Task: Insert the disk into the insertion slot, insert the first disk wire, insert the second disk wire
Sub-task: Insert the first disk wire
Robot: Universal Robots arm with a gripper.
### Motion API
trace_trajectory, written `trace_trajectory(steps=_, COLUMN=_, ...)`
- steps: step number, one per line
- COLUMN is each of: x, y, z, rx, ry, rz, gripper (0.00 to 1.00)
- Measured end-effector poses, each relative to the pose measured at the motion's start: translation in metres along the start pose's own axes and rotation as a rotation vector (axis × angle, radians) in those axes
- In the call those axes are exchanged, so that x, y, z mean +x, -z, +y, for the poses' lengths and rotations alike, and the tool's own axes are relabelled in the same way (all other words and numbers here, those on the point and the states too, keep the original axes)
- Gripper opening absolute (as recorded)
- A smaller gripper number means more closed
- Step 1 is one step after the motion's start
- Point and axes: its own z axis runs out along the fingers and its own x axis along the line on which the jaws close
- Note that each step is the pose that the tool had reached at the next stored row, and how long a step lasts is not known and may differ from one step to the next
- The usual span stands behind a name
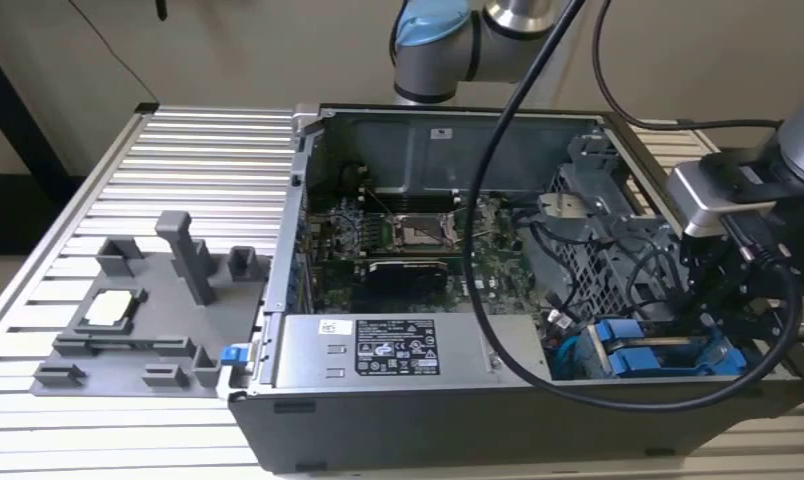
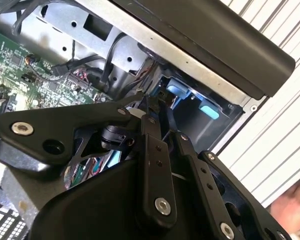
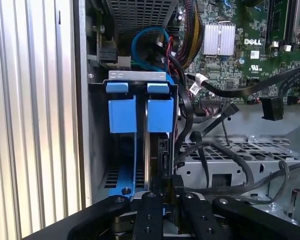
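The gripper [image 3: 165, 200] seems closed on a wire's plug at the disk [image 3: 156, 155], which stands on edge, down in the insertion slot [image 3: 97, 150]. Beyond, loose cables [image 3: 186, 112] lie just beside; a tilted push could jam the plug or pinch them.

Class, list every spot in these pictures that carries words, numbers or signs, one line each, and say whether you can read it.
White label on the grey power-supply box: rows of print and symbols, too small to read.
Small white sticker on the case's far wall: too small to read.
White logo on the circuit board: a maker's mark; the fine print and stickers beside it are too small to read.
White tag on a wire: blurred.
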Motion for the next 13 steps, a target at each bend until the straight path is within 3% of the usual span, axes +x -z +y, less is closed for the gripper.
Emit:
trace_trajectory(steps=4, x=0.0001, y=-0.0047, z=0.0006, rx=0.0047, ry=0.000, rz=0.0009, gripper=0.19)
trace_trajectory(steps=10, x=0.0002, y=-0.0056, z=0.0010, rx=0.0046, ry=0.001, rz=-0.0009, gripper=0.20)
trace_trajectory(steps=11, x=0.0001, y=-0.0047, z=0.0009, rx=0.0045, ry=0.001, rz=-0.0004, gripper=0.27)
trace_trajectory(steps=13, x=-0.0006, y=0.0028, z=0.0003, rx=0.0045, ry=0.000, rz=-0.0001, gripper=0.27)
